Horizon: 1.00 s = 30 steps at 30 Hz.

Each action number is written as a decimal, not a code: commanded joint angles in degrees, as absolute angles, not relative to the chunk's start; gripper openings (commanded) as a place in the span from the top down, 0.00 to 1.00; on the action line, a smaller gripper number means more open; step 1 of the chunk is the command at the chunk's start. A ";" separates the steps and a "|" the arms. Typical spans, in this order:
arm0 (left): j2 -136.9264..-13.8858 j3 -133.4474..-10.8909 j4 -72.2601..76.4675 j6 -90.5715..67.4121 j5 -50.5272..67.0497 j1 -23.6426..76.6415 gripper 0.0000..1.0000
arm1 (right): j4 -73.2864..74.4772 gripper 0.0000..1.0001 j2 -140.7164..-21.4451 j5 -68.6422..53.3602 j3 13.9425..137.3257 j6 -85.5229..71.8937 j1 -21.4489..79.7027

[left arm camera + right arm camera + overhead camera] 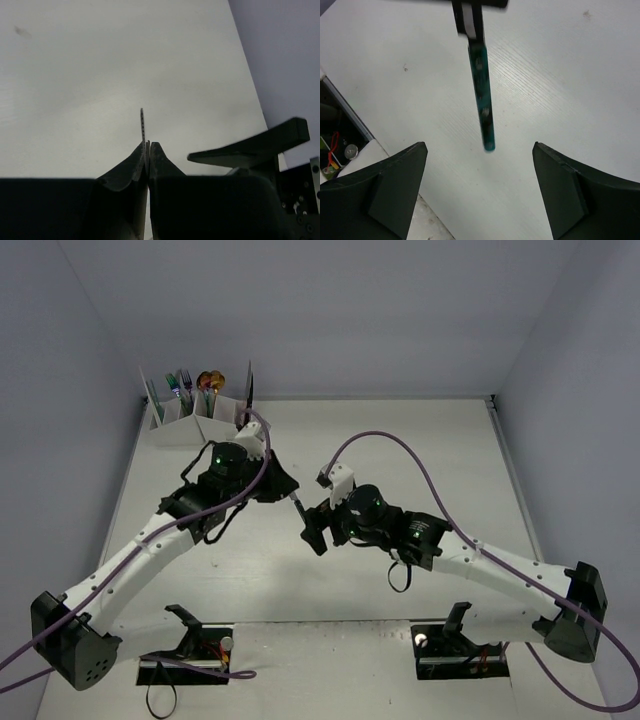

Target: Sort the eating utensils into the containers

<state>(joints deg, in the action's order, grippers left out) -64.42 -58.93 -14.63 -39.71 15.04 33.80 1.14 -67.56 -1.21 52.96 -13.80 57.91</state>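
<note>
Quick status from the sorting job. My left claw [290, 496] is clenched on a teal knife [482, 100], gripping it at the blade end. In the left wrist view, all I get of it is the thin serrated edge poking out from between the pinched fingers. The knife hangs in the air over the middle of the desk [420, 440], with its handle pointing at my right claw [316, 530]. That claw is released, jaws spread wide on either side of the handle tip and touching nothing.

As for progress, I reckon I'm close to the end. The white rack [195, 425] sits in the far left corner and already has stuff standing in it. There are some teal-ish forks [178, 385] toward its left, a copper-looking spoon [207, 380] in the middle and a black knife [249, 388] at its right end. I can't make out a full count from up there. I don't spot any loose cutlery lying on the desk in the top view, though my arms hide part of it. So what's left, as far as I can judge, is this one knife. My guess is it belongs in the right-end compartment next to the black one.

Brands or writing: nothing readable anywhere, not on the knife, the rack or my own hardware.
</note>
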 commanded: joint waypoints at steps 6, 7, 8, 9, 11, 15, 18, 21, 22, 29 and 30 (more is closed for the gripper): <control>-77.20 -82.28 -19.90 -22.97 0.19 19.06 1.00 | -1.82 0.13 -59.26 9.40 48.63 -14.59 56.54; -78.74 -85.05 -19.37 -22.33 -0.86 18.01 1.00 | -1.76 0.13 -59.03 9.70 48.36 -14.57 56.28; -81.18 -86.33 -18.38 -21.15 -1.47 16.69 1.00 | -1.76 0.12 -58.76 9.97 47.90 -14.44 55.89; -82.92 -89.06 -17.66 -20.11 -1.92 15.97 1.00 | -1.76 0.12 -58.71 10.02 47.68 -14.14 55.61; -89.03 -94.12 -16.15 -17.28 -3.23 14.58 1.00 | -1.57 0.12 -58.74 9.97 46.98 -13.66 54.89; -98.60 -105.41 -16.10 -11.71 -3.39 11.28 1.00 | -1.41 0.12 -59.71 8.16 46.32 -13.22 52.18; -106.80 -113.69 -16.00 -8.40 -3.41 10.05 1.00 | -1.34 0.11 -61.34 3.78 46.25 -13.54 49.66; -114.55 -123.58 -17.73 -6.66 -3.95 9.47 1.00 | -1.30 0.11 -62.25 0.95 45.95 -13.89 48.23; -116.32 -125.35 -18.06 -6.12 -3.88 9.42 1.00 | -1.23 0.11 -62.63 0.80 45.78 -13.92 48.13; -128.49 -136.99 -21.01 -4.64 -2.68 9.43 1.00 | -1.21 0.11 -63.70 0.66 44.47 -13.60 47.31; -129.87 -137.48 -21.55 -4.56 -2.82 9.49 1.00 | -1.15 0.11 -63.91 0.78 44.47 -13.54 47.10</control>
<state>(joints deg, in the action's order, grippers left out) -129.33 -131.61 -22.11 -6.89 -2.88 9.43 1.50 -63.45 1.44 44.18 -13.63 47.88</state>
